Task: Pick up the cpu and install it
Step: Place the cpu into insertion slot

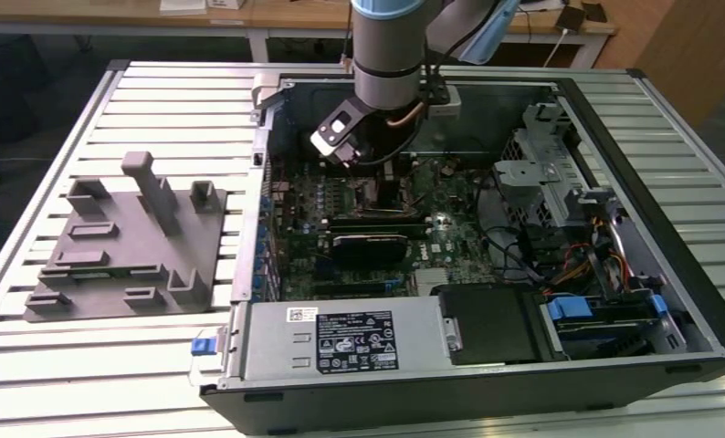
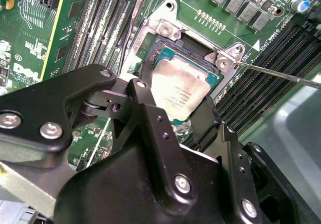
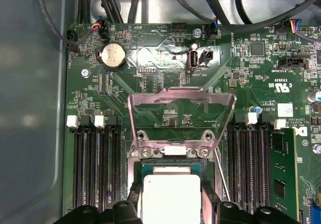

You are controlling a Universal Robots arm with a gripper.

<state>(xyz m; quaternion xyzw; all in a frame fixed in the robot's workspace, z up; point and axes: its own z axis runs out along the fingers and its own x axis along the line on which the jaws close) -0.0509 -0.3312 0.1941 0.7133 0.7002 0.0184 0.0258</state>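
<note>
The gripper looms closest in the second wrist view, its black body bolted together over the motherboard, and its fingers are pressed against two opposite edges of the cpu, pinching it. The cpu lies flat, silver top up, in the opening of the socket; whether it is fully seated I cannot tell. In the first wrist view the same chip sits between the finger ends, the socket's load plate stands swung up beyond it, and memory slots run along both sides. A thin lever juts out from the socket's corner. In the exterior view the arm reaches straight down into the open case, which lies on a slatted worktop beside a grey fixture. I judge the cpu light, stiff and fairly slick on its metal lid, so a grip by the rim, as here, suits it. Its underside and the socket's contacts are likely delicate, so it wants to stay level with only gentle squeeze and no sideways drag.
</note>
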